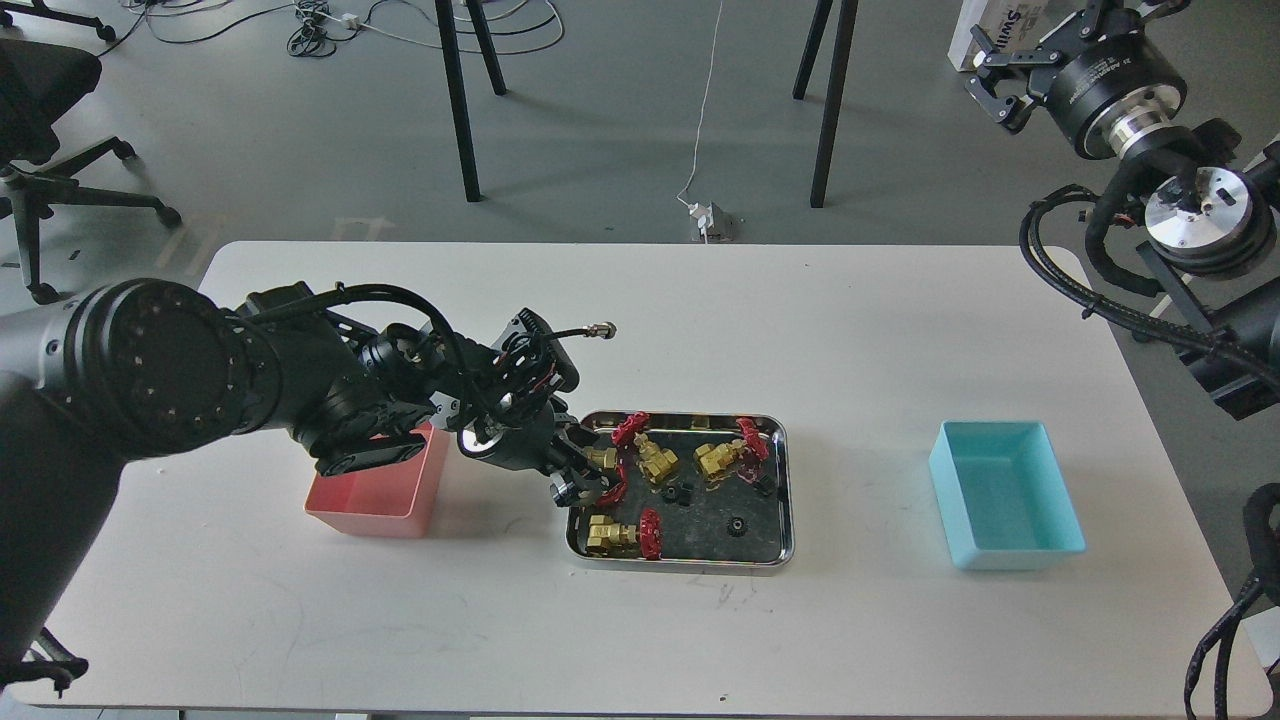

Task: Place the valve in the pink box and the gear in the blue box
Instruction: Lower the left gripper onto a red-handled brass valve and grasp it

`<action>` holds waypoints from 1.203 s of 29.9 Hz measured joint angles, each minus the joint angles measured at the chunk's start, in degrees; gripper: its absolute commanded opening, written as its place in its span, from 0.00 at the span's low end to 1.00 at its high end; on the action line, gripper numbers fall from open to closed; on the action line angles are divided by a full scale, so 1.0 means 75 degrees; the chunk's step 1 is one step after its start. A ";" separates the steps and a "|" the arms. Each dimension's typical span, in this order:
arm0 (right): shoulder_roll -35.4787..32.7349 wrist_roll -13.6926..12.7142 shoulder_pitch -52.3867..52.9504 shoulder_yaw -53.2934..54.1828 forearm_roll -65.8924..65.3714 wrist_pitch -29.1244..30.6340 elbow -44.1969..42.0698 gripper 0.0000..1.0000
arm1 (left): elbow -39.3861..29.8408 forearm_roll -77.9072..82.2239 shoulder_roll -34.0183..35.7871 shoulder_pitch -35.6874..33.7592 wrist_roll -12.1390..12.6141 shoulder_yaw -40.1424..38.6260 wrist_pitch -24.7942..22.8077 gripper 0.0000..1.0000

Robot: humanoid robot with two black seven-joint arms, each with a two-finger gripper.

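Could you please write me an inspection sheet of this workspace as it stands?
Surface: white table, a few faint scuffs.
Job's things: steel tray holds valves and small black gears; pink box and blue box look empty.
Clutter: nothing seen.
Grippers: left gripper at the tray's left end, closing on a valve; right gripper raised off the table, open.
Cables: black hoses along both arms; white cord on the floor.
Surroundings: grey floor, table legs, office chair.

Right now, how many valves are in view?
4, all in the steel tray: one in the left jaws at its left edge, two along the back, one front left.
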 measured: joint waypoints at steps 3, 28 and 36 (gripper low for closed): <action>0.0000 0.0000 -0.0017 0.0001 0.0000 0.0000 0.0001 0.99 | 0.0000 0.0059 0.0012 0.0009 0.0000 -0.0013 0.0010 0.48; 0.0009 0.0012 -0.0194 0.0005 0.0000 -0.0012 -0.0022 0.99 | -0.0143 0.0093 0.0135 -0.0047 0.0000 -0.0118 0.0212 0.21; 0.0012 0.0012 -0.0201 0.0016 0.0001 -0.0012 -0.0024 0.99 | -0.0784 0.0150 0.0626 -0.0298 0.0000 -0.0642 0.0213 0.20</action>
